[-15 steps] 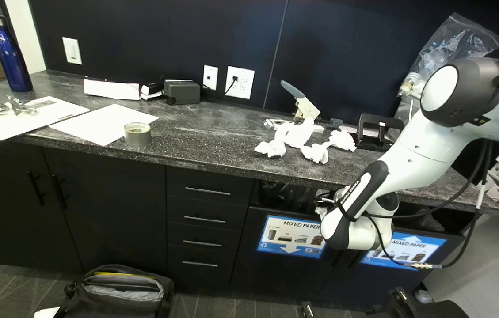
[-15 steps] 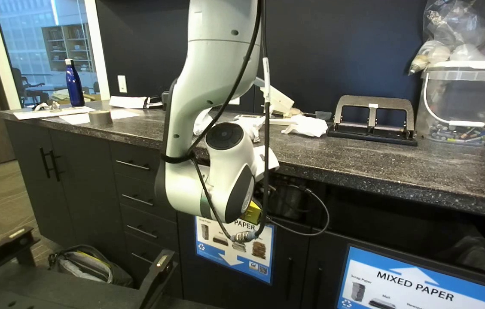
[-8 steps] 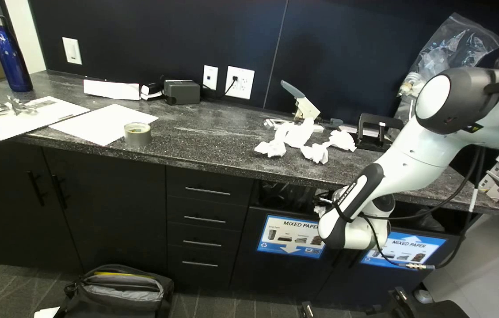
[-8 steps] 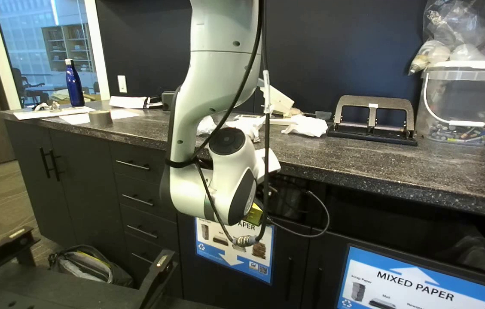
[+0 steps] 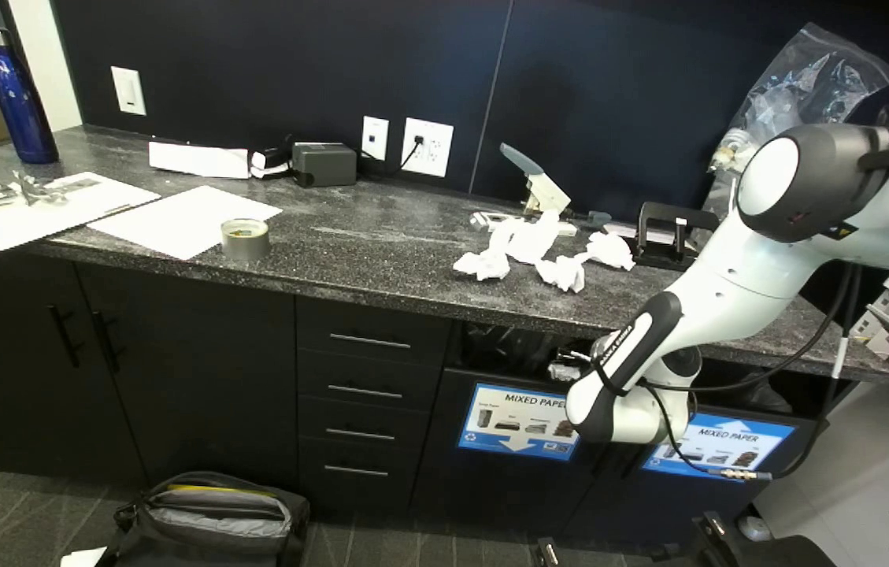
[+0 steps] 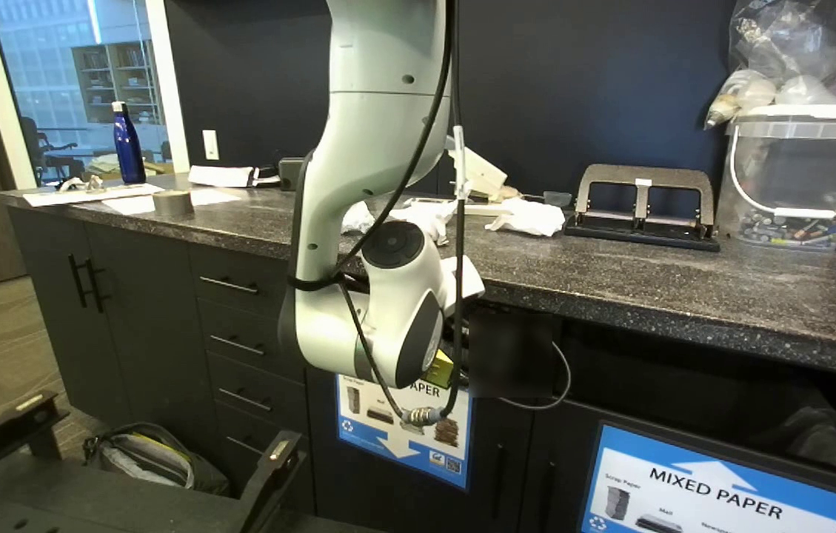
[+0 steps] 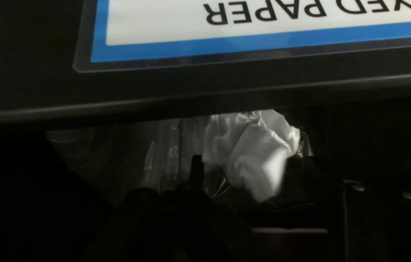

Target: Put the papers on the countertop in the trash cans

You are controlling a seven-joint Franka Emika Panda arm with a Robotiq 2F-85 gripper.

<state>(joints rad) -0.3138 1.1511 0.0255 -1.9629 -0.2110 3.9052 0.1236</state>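
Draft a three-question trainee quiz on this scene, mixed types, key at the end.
1. Multiple choice. In an exterior view, what stands on the countertop between the crumpled papers and the clear bucket?
A. the tape roll
B. the hole punch
C. the blue bottle

2. True or false: no crumpled papers are left on the countertop.

3. Fill in the blanks. In that same view, the label on the rightmost trash can is headed "_____ _____".

Key
1. B
2. False; several crumpled papers lie there.
3. MIXED PAPER
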